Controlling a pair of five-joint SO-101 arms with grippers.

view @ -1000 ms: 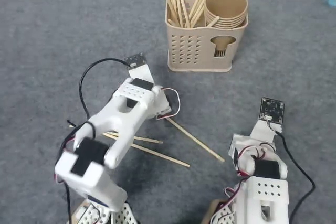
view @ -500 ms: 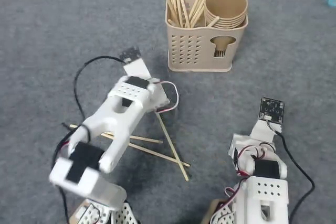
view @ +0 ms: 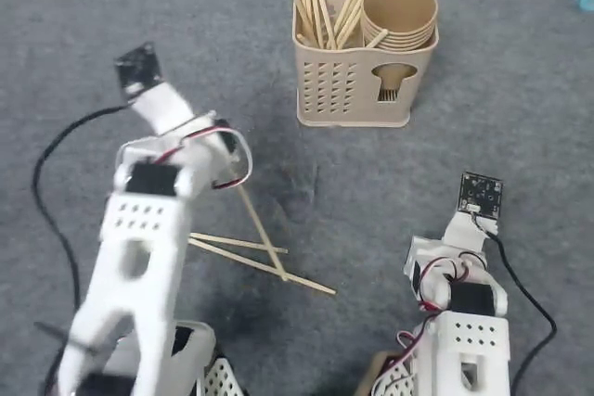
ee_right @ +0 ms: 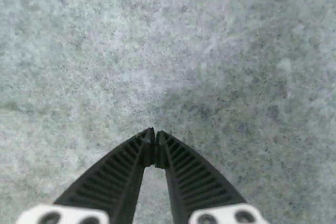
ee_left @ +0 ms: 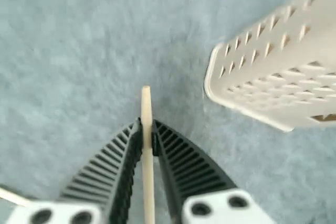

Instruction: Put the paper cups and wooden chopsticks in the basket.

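grey felt-like matting (view: pixel 483 118) spreads under everything, and the job on it looks mostly done. the paper cups (view: pixel 401 8) sit nested in one half of the basket (view: pixel 343 90), and a sheaf of wooden chopsticks (view: pixel 320 6) stands upright in the other half.

the piece in hand is a single chopstick (ee_left: pixel 146 103), pinched by the left claw (ee_left: pixel 146 128) just short of one end. a short stub pokes out ahead of the tips and the long remainder trails back under the wrist. in the high view that tail slants down from the claw and crosses two loose chopsticks (view: pixel 232 244) lying on the matting behind it. whether its far tip rests on them or hangs just clear, i cannot tell.

gripping near the end looks deliberate: the stick hangs long, so it could be lowered end-first into the basket's narrow compartment. the jaws are closed to the stick's width, with the ribbed pads touching it on both sides and nothing else between them. the basket stands ahead of this claw and off to one side, apart from it.

the right claw (ee_right: pixel 155 148) is pressed fully together with nothing in it, over bare matting. its arm (view: pixel 459 299) is parked well apart from the sticks and the basket.
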